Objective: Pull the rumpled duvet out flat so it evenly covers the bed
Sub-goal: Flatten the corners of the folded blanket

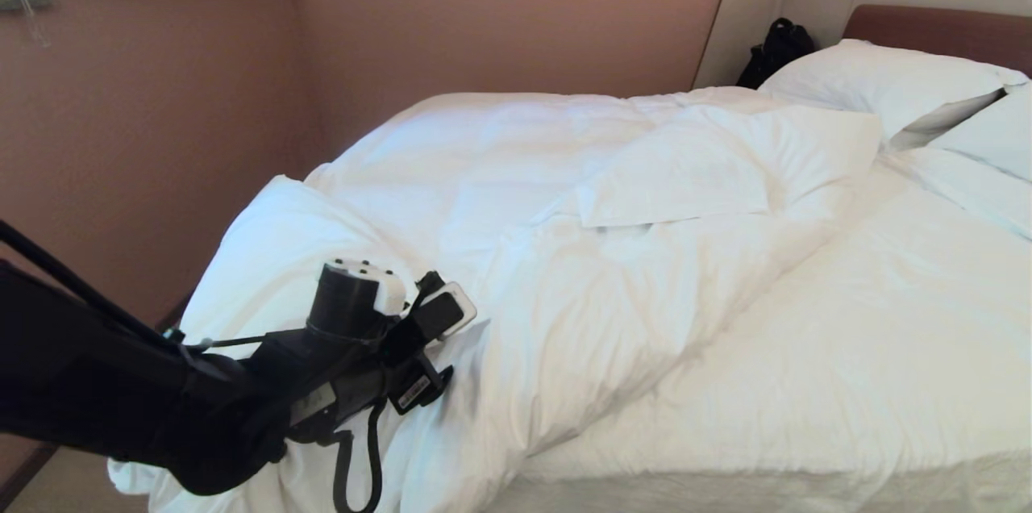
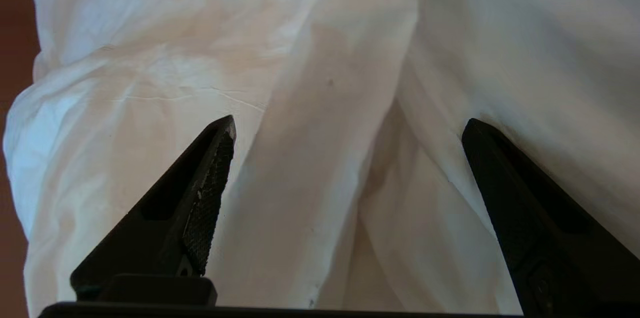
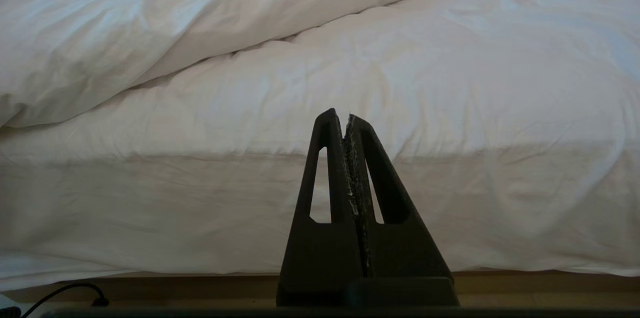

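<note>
The duvet (image 1: 516, 198) is lying bunched along the far, wall side of the bed (image 1: 806, 384), its corner spilling over the near end, where the left gripper (image 2: 350, 158) is hovering with jaws spread wide, holding nothing. It is looking soft, puffy and light, so pinching 1 thick fold at that hanging edge seems best; the right gripper (image 3: 346, 118) is sitting closed and empty beside the mattress.

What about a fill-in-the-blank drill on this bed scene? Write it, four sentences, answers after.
1. The duvet is bunched toward the robot's ____ side of the bed.
2. The left gripper faces the duvet with its jaws ____.
3. The right gripper points at the mattress side, its jaws ____.
4. A ____ bag sits beside the pillows.

Missing words: left; open; shut; black
</note>
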`<state>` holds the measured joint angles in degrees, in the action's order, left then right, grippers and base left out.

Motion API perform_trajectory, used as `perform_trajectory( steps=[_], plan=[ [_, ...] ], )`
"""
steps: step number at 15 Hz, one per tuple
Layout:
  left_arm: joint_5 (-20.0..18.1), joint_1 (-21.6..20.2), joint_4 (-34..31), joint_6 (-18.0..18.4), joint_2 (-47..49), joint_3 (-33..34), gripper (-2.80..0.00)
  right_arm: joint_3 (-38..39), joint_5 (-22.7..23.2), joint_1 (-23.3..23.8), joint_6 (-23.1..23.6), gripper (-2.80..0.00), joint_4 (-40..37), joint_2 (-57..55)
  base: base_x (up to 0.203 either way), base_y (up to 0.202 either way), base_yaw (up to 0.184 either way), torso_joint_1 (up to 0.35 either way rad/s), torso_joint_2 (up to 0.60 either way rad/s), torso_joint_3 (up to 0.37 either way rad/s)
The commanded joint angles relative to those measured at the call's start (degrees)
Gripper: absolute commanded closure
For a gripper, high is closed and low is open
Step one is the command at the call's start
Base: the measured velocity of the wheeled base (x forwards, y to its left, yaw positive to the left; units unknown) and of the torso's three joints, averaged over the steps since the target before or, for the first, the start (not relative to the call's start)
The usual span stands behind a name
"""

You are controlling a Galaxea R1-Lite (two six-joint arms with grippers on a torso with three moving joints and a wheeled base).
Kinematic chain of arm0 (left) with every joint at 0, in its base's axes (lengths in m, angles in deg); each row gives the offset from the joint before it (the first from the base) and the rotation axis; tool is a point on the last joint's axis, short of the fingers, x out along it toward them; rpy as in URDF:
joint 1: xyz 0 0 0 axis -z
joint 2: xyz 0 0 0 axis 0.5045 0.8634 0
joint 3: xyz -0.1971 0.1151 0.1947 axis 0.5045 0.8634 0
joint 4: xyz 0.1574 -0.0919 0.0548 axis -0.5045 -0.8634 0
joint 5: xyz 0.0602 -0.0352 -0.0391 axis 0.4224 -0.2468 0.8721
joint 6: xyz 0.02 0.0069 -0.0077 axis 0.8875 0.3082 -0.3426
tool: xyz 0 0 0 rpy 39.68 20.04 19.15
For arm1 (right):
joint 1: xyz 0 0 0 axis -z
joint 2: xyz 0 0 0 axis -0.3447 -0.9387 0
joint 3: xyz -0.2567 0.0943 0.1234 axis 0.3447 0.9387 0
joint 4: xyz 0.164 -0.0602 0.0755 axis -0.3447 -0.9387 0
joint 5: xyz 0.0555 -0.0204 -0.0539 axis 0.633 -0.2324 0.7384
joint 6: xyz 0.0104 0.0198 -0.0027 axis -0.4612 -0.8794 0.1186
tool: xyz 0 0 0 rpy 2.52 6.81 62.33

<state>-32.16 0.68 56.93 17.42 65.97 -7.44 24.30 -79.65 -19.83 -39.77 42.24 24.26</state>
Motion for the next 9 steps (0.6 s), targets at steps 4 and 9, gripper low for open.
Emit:
perform_trajectory(
  steps=[4, 9],
  plan=[
    [3.3, -2.2, 4.5, 0.7, 6.5, -3.2, -2.8, 0.0, 0.0, 0.0, 0.0, 0.0, 0.0, -0.1, 0.0, 0.0, 0.0, 0.0, 0.0, 0.0],
    [6.7, -3.2, 4.5, 0.9, 8.4, -4.8, -2.8, 0.0, 0.0, 0.0, 0.0, 0.0, 0.0, -0.1, 0.0, 0.0, 0.0, 0.0, 0.0, 0.0]
  ],
)
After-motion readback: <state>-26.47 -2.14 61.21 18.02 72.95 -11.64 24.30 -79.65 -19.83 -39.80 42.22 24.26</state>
